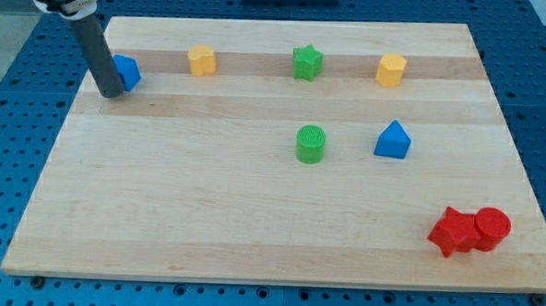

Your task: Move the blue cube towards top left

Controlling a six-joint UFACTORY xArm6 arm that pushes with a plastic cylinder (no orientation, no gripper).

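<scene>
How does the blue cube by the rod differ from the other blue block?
The blue cube sits at the view's top left, touching my tip; the blue triangular block stands alone right of centre. The cube looks boxy and partly hidden by the rod; the triangular block is peaked and fully visible. Both are blue.

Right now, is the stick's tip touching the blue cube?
Touching, it seems. In the camera view, my tip sits against the left side of the blue cube with no wood showing between them.

Single camera, elevated, looks obliquely down across the wooden surface (251,235) from its near long edge. Whole board in frame, moderately close; far edge narrower. Blue perforated bench (5,160) shows around all sides.
</scene>
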